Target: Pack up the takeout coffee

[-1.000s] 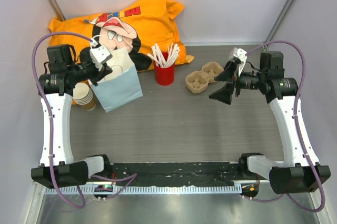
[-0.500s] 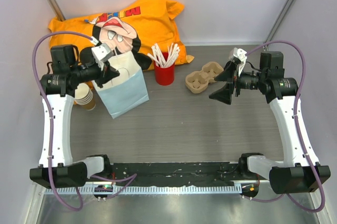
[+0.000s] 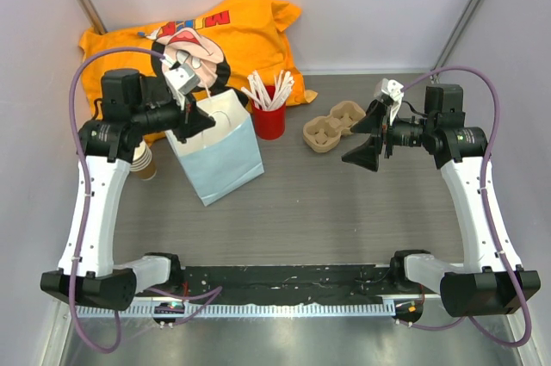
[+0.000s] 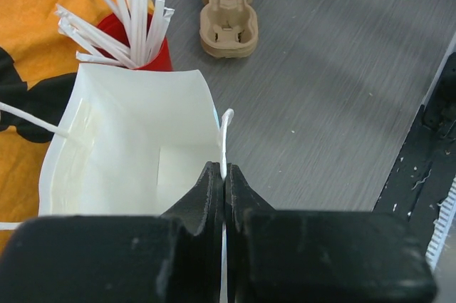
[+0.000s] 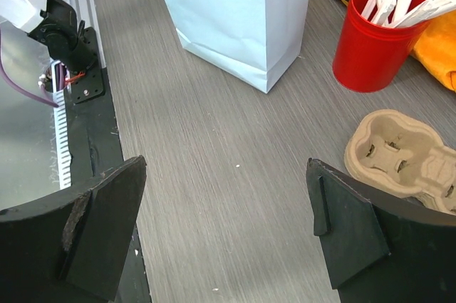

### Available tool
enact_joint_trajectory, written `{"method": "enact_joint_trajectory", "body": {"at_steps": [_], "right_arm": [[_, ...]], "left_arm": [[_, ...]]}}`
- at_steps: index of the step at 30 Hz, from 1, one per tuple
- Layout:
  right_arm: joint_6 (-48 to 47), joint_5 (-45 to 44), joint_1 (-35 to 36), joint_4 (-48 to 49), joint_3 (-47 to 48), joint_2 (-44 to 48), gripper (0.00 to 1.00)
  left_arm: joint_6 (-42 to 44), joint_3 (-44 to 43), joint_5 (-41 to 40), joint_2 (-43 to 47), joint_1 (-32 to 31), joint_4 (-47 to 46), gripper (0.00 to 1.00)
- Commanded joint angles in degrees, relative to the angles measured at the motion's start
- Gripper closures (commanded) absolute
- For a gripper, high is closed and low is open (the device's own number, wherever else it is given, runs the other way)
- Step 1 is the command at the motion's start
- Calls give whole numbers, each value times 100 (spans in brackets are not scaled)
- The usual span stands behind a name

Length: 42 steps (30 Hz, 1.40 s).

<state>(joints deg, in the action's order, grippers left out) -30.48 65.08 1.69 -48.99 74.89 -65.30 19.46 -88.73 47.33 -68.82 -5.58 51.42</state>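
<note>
A matt grey bench (image 3: 344, 202) with a fine wood-grain finish. On it stands a smooth, matt paper bag (image 3: 225, 158), pale blue outside and white inside. Beside the bag are a glossy red plastic cup (image 3: 269, 122) and a rough, brown moulded-pulp cup tray (image 3: 331, 127). Behind the bag lies soft orange printed cloth (image 3: 250, 26). The jaws are matt black plastic.

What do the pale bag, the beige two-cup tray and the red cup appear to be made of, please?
The pale flat-bottomed bag looks like matte paper, with sharp fold creases. The beige two-cup tray looks like moulded pulp: rough, fibrous, dull. The red round cup is probably plastic, smooth with slight sheen, though coated paper is possible.
</note>
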Motion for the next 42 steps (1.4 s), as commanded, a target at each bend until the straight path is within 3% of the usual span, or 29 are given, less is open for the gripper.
{"method": "enact_joint_trajectory", "body": {"at_steps": [1,5,8,9,12,16,27,30,33,37,42], "right_arm": [[-151,84,-20,4,43,26,1],[-204,-91,-20,100,-18,17,0],[593,-495,-20,915,-289,-18,0],[1257,-914,-20,1596,-378,-53,0],[1992,-1950,-20,2593,-537,-297,5],[1845,-2613,-20,2430,33,-1139,8],[1642,-3414,173,2342,1317,-3137,24],[1510,-3545,270,2166,1616,-3585,31],[1344,-3808,454,2113,1713,-3831,31],[1203,-4222,735,2096,1757,-4052,31],[1158,-4416,833,2095,1836,-4307,32]], "left_arm": [[-707,-180,-189,96,-171,-510,99],[-918,-118,-189,97,-372,-580,97],[-1085,-92,-189,97,-496,-633,97],[-1129,-101,-189,105,-531,-659,97],[-1208,-66,-207,97,-715,-660,97],[-1261,22,-356,97,-1031,-659,93],[-1463,251,-734,70,-1797,-730,80],[-1481,260,-699,79,-1832,-730,70],[-1454,137,-673,61,-1832,-660,62],[-1340,-179,-830,0,-1832,-519,33],[-1208,-698,-1111,-27,-1841,-317,13]]}}
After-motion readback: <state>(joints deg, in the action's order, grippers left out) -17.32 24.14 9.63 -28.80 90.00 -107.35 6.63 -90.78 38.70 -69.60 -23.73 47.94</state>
